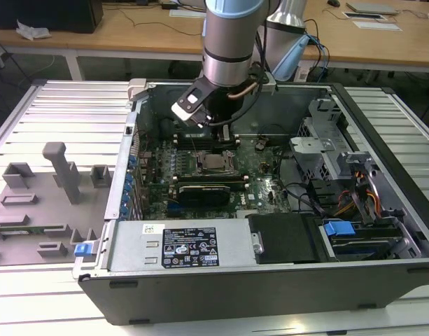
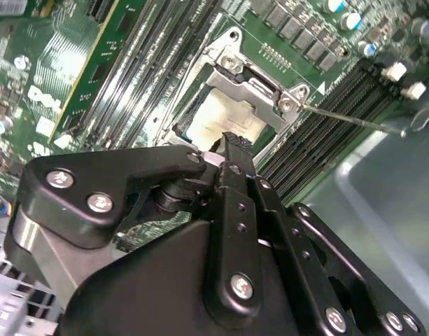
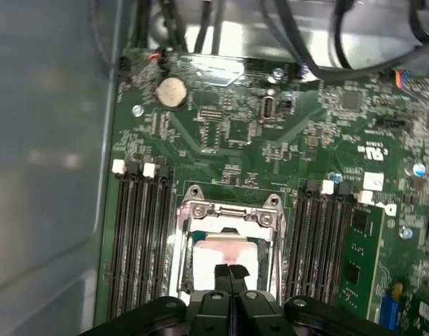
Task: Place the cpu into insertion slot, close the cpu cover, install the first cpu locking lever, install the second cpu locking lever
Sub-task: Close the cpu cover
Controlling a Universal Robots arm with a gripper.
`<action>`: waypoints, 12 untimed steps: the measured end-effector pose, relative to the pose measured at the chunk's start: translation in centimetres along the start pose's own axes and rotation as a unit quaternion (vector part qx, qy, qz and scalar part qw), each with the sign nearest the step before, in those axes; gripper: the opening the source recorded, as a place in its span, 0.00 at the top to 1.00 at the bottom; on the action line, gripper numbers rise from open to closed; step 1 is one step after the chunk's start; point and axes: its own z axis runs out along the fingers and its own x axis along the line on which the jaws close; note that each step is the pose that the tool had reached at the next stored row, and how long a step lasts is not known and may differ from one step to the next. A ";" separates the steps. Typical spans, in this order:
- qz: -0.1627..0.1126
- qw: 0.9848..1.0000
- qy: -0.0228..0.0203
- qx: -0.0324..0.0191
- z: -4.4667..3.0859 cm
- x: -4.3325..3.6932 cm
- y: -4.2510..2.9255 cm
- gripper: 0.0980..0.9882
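Hanging just abv cpu (image 3: 204, 260): gripper (image 3: 229, 271), jaws closed.

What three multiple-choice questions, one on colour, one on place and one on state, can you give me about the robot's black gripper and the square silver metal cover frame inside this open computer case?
1. What colour is the motherboard?
A. Red. B. White. C. Green.
2. Where is the black gripper?
A. Off the motherboard altogether. B. Over the dull silver square chip. C. Over the motherboard's far corner.
3. How does the square silver cover frame lie?
A. Down flat around the chip. B. Standing upright. C. Taken off.

Answers: C, the board is green in all three views. B, both wrist views show the fingertips right over the chip. A, the chip shows through the frame's window.
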 end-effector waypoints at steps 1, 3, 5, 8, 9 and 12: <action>-0.010 1.000 0.000 0.000 0.00 0.00 0.00 0.99; -0.035 0.999 0.000 0.002 0.00 0.00 0.00 0.99; -0.054 0.999 -0.001 0.002 0.01 0.00 0.00 0.99; -0.085 0.996 -0.002 0.004 0.01 0.00 0.00 0.99; -0.096 0.995 -0.002 0.004 0.02 0.00 0.00 0.99; -0.122 0.992 -0.003 0.006 0.02 0.00 0.00 0.99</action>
